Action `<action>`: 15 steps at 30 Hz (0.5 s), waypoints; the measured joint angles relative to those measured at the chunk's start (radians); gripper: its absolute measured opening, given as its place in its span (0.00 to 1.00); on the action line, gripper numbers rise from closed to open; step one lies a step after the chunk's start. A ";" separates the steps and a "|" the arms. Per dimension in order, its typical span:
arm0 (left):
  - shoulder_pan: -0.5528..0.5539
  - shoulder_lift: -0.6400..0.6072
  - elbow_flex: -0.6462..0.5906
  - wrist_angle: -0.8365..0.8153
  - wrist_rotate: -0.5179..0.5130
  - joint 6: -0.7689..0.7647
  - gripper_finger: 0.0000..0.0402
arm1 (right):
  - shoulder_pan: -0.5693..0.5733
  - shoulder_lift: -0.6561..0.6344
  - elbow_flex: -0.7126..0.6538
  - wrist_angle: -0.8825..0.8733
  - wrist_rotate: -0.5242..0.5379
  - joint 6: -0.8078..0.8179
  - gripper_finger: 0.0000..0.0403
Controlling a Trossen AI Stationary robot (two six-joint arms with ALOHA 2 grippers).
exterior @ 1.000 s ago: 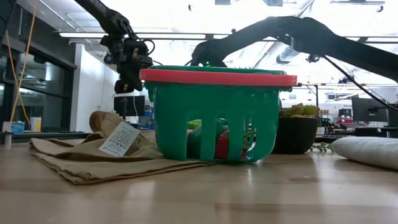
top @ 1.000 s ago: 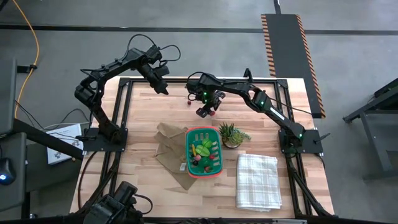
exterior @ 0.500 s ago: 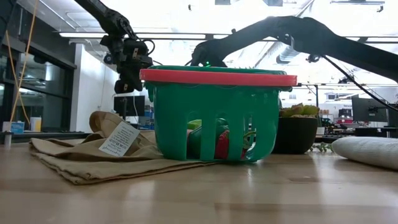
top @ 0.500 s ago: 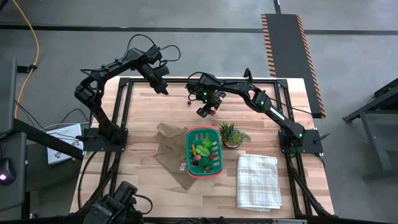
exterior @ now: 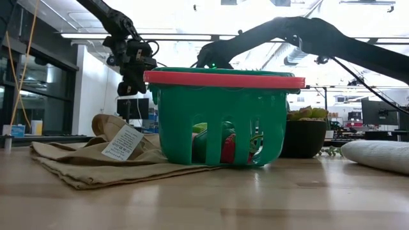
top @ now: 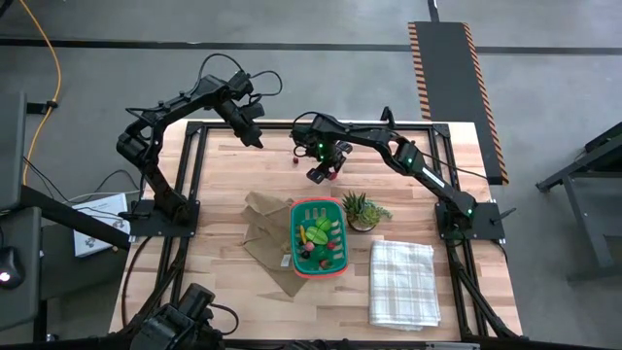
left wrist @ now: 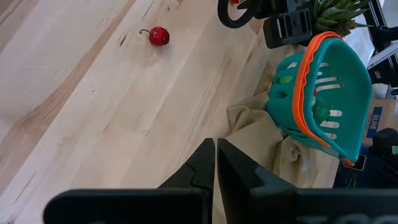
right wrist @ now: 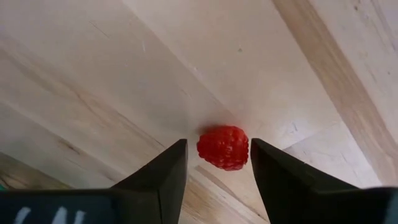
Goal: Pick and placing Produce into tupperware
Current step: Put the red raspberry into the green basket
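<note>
The right pincer [right wrist: 217,180] hangs open over the counter [top: 233,185], its 2 fingers [right wrist: 155,177] flanking a red raspberry [right wrist: 223,147] without touching it. The berry lies on bare wood, apart from the tub [top: 319,238], which already holds produce. Small, light and bumpy, it likely rolls easily; a gentle squeeze across its middle looks safest. The left pincer [left wrist: 215,163] waits shut above the counter's far edge. The low view hides the berry behind the tub.

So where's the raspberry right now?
The raspberry lies on the bare wooden table between the right gripper's open fingers, beyond the teal basket.
</note>
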 joint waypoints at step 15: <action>0.000 0.000 0.000 0.000 0.000 0.000 0.02 | 0.000 0.000 0.000 -0.001 0.008 -0.001 0.33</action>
